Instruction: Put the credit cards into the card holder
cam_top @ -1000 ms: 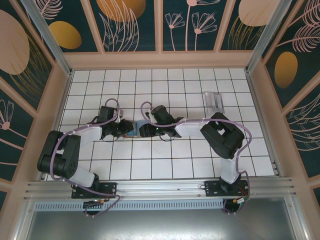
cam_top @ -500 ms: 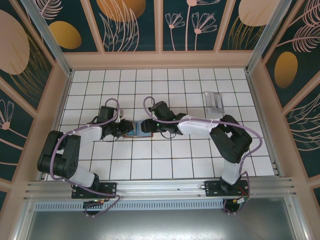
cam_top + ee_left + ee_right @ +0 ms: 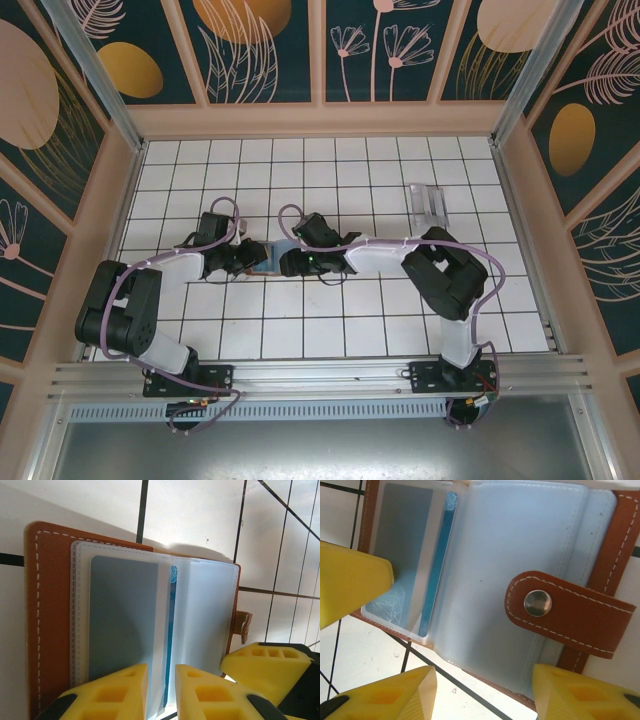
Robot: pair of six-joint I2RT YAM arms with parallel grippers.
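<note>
The card holder (image 3: 268, 258) lies open near the middle of the tabletop (image 3: 360, 330), its snap tab (image 3: 565, 612) folded over the clear sleeves. The left gripper (image 3: 161, 671) is part open at the holder's edge. A grey card (image 3: 122, 620) and a teal card (image 3: 171, 625) sit tucked inside. The right gripper (image 3: 482, 674) has its jaws apart at the opposite edge. A clear plastic piece rests toward the far right corner, well apart from the holder.

Top cam: high at near edge, looks down on whole desk (image 3: 350, 330). Both wrist cams: close-up, straight onto open card holder (image 3: 50, 605); all three share it.
</note>
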